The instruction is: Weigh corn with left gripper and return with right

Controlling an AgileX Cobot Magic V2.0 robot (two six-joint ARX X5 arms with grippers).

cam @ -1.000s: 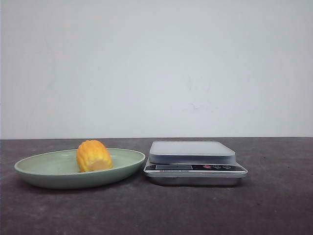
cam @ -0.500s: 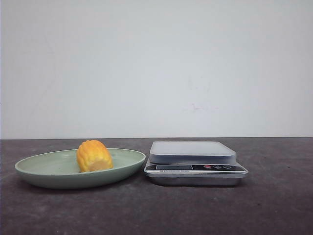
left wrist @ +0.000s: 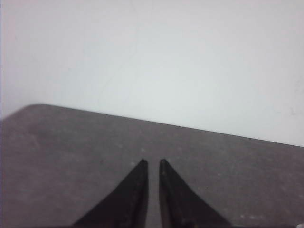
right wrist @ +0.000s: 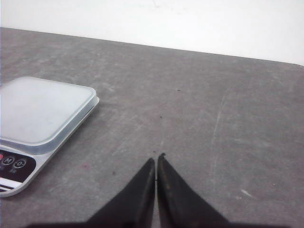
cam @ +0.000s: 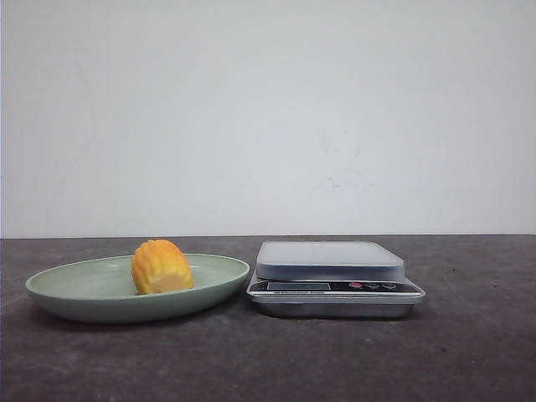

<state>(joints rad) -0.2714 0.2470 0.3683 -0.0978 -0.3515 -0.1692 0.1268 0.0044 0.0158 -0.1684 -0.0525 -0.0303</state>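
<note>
Left wrist view: both pincers idle, corn on its plate.
Left gripper has its tips nearly touching, holding nothing; right gripper is pressed together, also bare, near the scale. Corn lies in the green plate just beside the scale's bare platform, toward the worktop's left edge. That fits weighing either ahead or finished. Nothing differs from a second ago.

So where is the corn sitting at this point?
In the front view the corn lies in the green plate on the left side of the table, just left of the scale, whose platform is bare.
</note>
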